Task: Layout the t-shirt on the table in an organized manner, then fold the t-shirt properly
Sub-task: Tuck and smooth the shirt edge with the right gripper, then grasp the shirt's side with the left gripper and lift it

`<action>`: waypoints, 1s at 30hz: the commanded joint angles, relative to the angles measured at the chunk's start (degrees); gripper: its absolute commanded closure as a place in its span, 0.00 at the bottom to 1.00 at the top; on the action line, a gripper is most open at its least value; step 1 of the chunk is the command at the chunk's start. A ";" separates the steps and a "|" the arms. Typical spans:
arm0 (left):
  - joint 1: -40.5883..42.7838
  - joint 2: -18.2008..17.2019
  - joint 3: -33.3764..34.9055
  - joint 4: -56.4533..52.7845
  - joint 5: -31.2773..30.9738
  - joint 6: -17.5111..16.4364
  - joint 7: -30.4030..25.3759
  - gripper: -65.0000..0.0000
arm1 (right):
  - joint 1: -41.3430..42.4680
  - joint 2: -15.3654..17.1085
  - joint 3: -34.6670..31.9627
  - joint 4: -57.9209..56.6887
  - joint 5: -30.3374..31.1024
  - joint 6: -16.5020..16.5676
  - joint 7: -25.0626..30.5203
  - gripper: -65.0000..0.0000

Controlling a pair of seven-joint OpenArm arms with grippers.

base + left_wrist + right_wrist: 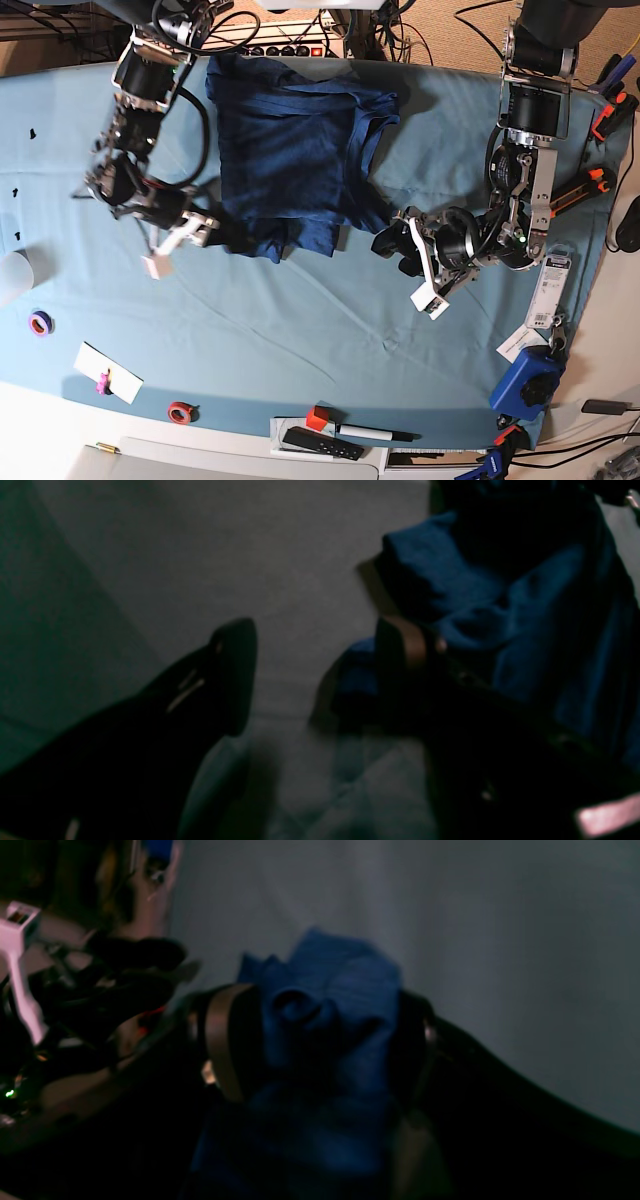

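Note:
The dark navy t-shirt (pixel 290 150) lies spread and wrinkled at the far middle of the teal table (pixel 300 330). At its near left corner my right gripper (pixel 222 238) stands with its jaws wide. In the right wrist view a bunch of the t-shirt (pixel 330 1005) fills the gap between the fingers (pixel 225 1040). My left gripper (pixel 392 240) is at the shirt's near right corner. In the left wrist view it is open (pixel 315 675). One finger (pixel 235 675) is over bare table and the other finger (pixel 400 655) is over the t-shirt (pixel 525 595).
Along the near edge lie a purple tape roll (pixel 40 323), a white card (pixel 108 372), a red tape roll (pixel 180 411), a black remote (pixel 320 443) and a marker (pixel 365 433). A blue device (pixel 530 380) sits near right. Cables crowd the far edge.

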 commanded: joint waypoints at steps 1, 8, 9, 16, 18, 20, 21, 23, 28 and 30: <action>-1.40 -0.33 -0.22 0.92 -0.96 -0.20 -1.18 0.43 | 1.11 0.57 -1.14 0.11 1.64 0.37 0.46 0.41; -1.40 -0.37 -0.22 0.92 -2.23 0.31 3.45 0.43 | 0.50 0.61 -7.21 -0.81 -1.57 0.42 -1.95 0.48; -1.40 -0.68 -0.22 0.92 -4.20 -0.04 6.14 0.43 | 0.52 0.61 -7.63 -0.81 -1.92 0.46 -2.14 0.60; -0.22 -6.64 -0.22 0.92 -26.18 -0.44 20.50 0.42 | 0.52 0.59 -7.93 -0.81 -2.21 1.90 -2.12 1.00; 1.73 -9.14 -0.22 0.92 -29.88 -0.44 20.59 0.38 | 0.52 0.61 -7.87 -0.81 -2.91 2.03 -2.08 1.00; 4.52 -11.19 -0.22 0.92 -32.61 -0.55 20.68 0.31 | 0.52 0.61 -7.87 -0.81 -3.23 2.03 -2.03 1.00; 6.12 -11.93 -0.22 0.92 -33.97 -0.72 20.94 0.28 | 0.52 0.61 -7.89 -0.81 -3.23 2.05 -2.03 1.00; 9.49 -12.63 -0.22 0.92 -36.04 -1.55 21.70 0.26 | 0.55 0.59 -7.89 -0.81 -3.19 2.03 -1.99 1.00; 16.46 -11.61 -0.22 0.92 -38.77 -2.21 21.97 0.26 | 0.52 0.59 -7.89 -0.81 -3.21 2.05 -1.88 1.00; 17.97 -10.43 -0.20 0.94 -38.73 -2.19 21.97 0.26 | 0.50 0.59 -7.87 -0.81 -3.21 2.08 -1.88 1.00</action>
